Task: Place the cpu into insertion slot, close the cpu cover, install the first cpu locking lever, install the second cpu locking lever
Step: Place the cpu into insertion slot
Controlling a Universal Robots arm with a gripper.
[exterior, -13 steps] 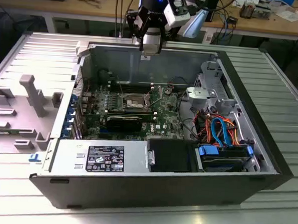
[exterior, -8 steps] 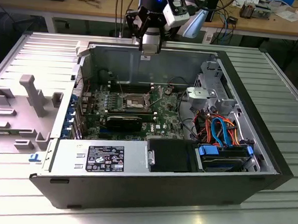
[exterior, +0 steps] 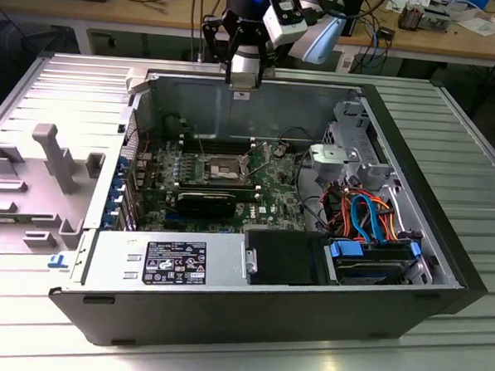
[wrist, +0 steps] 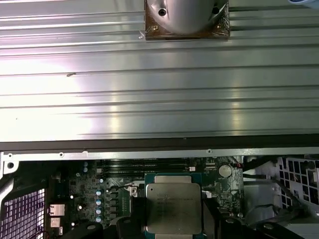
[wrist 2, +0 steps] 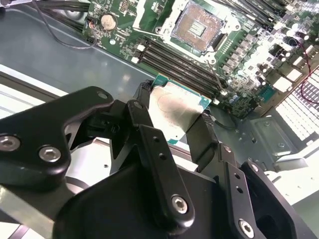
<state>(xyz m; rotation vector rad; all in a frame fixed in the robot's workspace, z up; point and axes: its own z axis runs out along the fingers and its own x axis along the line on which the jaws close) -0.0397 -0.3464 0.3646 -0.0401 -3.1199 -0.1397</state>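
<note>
Gripping the cpu (wrist 2: 175, 105) by two opposite edges, the gripper (wrist 2: 174, 113) has its fingers (wrist 2: 203, 133) clamped on it, and those edges still show beside them in the first wrist view. The arm (exterior: 305, 31) is cut off by the exterior view's top. Its wrist points down over the far edge of the open computer case (exterior: 442, 270), holding the chip well above the motherboard (exterior: 272, 195), whose insertion slot (wrist 2: 198, 24) stands open. Print on the chip's top and on the power supply label (exterior: 175, 262) is too fine to read.

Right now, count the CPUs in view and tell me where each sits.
1. The cpu is clamped in the gripper, raised above the computer case; the socket lies empty. Others may be hidden.
</note>
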